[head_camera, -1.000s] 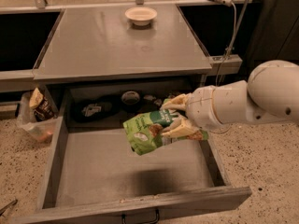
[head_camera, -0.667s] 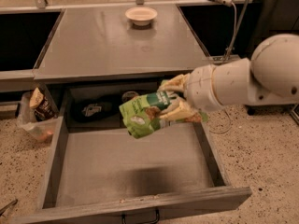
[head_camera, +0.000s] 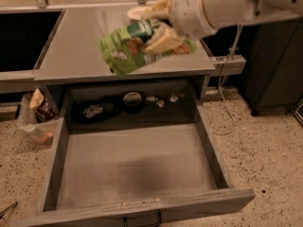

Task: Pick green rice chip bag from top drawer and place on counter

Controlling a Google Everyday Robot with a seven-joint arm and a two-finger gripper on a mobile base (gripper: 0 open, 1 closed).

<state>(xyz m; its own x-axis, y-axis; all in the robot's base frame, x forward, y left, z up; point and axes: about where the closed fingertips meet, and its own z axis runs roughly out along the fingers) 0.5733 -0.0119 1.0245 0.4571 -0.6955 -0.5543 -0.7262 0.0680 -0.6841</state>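
Note:
My gripper (head_camera: 161,25) is shut on the green rice chip bag (head_camera: 124,47), with tan fingers (head_camera: 163,40) clamping its right end. The bag hangs in the air over the front part of the grey counter (head_camera: 75,46), tilted with its free end down to the left. The top drawer (head_camera: 137,169) stands pulled wide open below, its grey floor bare. My white arm (head_camera: 222,4) reaches in from the upper right.
A white bowl (head_camera: 137,13) sits at the back of the counter, partly behind the gripper. Small dark items (head_camera: 118,105) lie in the recess behind the drawer. A clear bin with a brown-and-yellow snack bag (head_camera: 40,108) stands on the floor at left. A cable (head_camera: 227,98) hangs at right.
The gripper has lifted the green bag up out of the drawer to above the counter's front edge. The view itself has not moved.

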